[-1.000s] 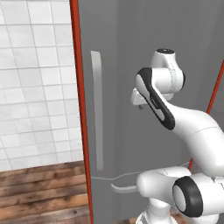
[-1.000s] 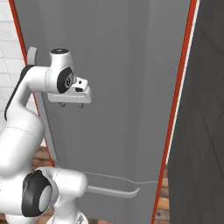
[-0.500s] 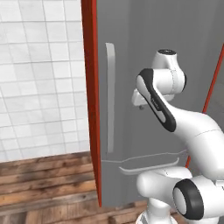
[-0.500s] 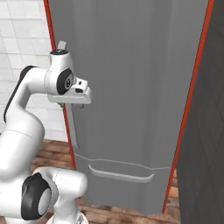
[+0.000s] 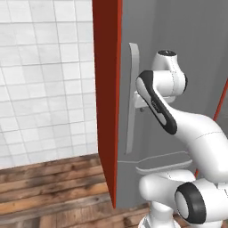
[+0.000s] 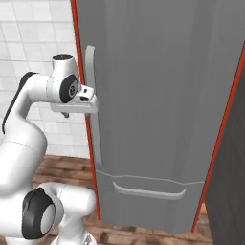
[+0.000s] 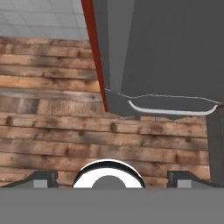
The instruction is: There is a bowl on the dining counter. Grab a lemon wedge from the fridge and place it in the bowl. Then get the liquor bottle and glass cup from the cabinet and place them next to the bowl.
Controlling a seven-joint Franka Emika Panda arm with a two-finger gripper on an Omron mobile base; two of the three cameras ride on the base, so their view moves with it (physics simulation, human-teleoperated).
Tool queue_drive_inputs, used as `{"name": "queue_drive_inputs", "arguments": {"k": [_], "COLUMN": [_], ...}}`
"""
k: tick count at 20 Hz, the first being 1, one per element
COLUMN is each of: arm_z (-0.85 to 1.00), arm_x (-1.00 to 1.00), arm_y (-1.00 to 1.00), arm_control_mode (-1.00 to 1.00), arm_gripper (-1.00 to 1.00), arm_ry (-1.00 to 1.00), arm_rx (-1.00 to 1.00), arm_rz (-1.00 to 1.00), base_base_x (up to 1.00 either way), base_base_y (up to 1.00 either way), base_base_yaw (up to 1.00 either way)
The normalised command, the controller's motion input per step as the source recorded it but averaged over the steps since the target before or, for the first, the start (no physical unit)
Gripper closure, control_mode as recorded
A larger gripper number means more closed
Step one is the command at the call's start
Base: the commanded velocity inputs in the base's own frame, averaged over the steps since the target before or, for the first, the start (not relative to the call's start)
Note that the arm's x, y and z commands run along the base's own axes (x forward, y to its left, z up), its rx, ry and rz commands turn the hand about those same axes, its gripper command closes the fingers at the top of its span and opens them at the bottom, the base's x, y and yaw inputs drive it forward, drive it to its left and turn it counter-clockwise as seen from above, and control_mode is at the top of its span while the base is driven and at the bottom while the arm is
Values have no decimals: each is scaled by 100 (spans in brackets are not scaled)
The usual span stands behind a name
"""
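Fingers [image 7: 112, 179] spread wide w/ nothing between them: two dark tips sit far apart at the bottom of the hand view, which looks down past the fridge front to the floor. From the right base view the hand [image 6: 76, 103] hangs just beside the fridge [image 6: 158, 95], level w/ the upper part of the long upright handle [image 6: 93, 110]. Looks like it's lined up to reach for that bar, though I can't tell if it's touching yet; the hand partly covers the bar from that side.

Makes sense it's parked here: the lemon wedge should be inside, and the door is shut, so opening it comes first. Wedge itself isn't visible from where I stand. Probably the hand needs to turn toward the bar before closing on it, since it's pointing downward now.

Around it: a red panel [image 5: 107, 89] frames the fridge's left edge, right next to the handle, but there's open room on that side. White tiled wall [image 5: 44, 75] beyond, plank floor [image 7: 52, 118] below. A lower drawer pull [image 6: 148, 191] curves across the fridge's bottom section. On the far right a dark wall [image 6: 229, 182] stands close, red trim between.
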Motion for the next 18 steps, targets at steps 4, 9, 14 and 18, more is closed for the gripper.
{"name": "queue_drive_inputs", "arguments": {"k": [4,9,14,18], "arm_z": [0,0,0,-3], "arm_x": [0,0,0,-7], "arm_y": [0,0,0,19], "arm_control_mode": [100,100,100,-100], "arm_gripper": [-100,-100,-100,-100], "arm_ry": [0,0,0,0], "arm_rx": [0,0,0,0], "arm_rz": [0,0,0,-13], "base_base_x": [-10,-9,-7,-6], "base_base_y": [31,40,50,23], "base_base_yaw": [-30,-35,-31,-14]}}
